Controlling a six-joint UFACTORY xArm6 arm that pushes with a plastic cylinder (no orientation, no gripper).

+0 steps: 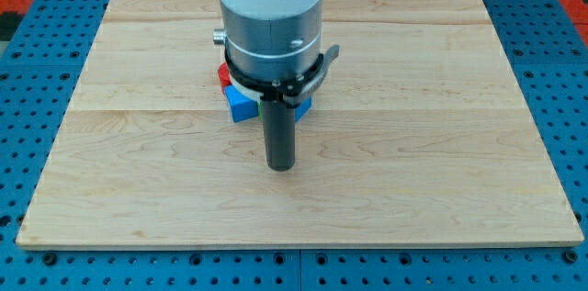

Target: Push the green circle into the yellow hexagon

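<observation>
1. My tip [281, 168] rests on the table [441, 172], near the middle and a little toward the view's bottom.
2. I have no claw, only a straight dark rod. Nothing on it opens, shuts or holds a thing. It can only push.
3. A small bunch of blocks sits just past my tip, toward the view's top. My big round arm [271, 25] hides most of it.
4. I can see a blue block [241, 105] on the view's left of the rod. A red block [223, 73] peeks out just above it. Another blue bit [304, 104] shows on the view's right of the rod.
5. The green circle [262, 101] may be the thin dark green sliver right beside the rod, next to the blue block. It is too hidden to be sure.
6. If that is it, the green circle lies up and a little left of my tip, very near.
7. A circle is round, so it has no long side and points no way. I think it will push the same from any side.
8. I cannot see the yellow hexagon at all. It may be behind my arm.
9. So I cannot tell which way to push. I think my tip must first get to the side of the green circle away from the yellow hexagon.
10. The blue block is close by, so a push could bump it too.
</observation>
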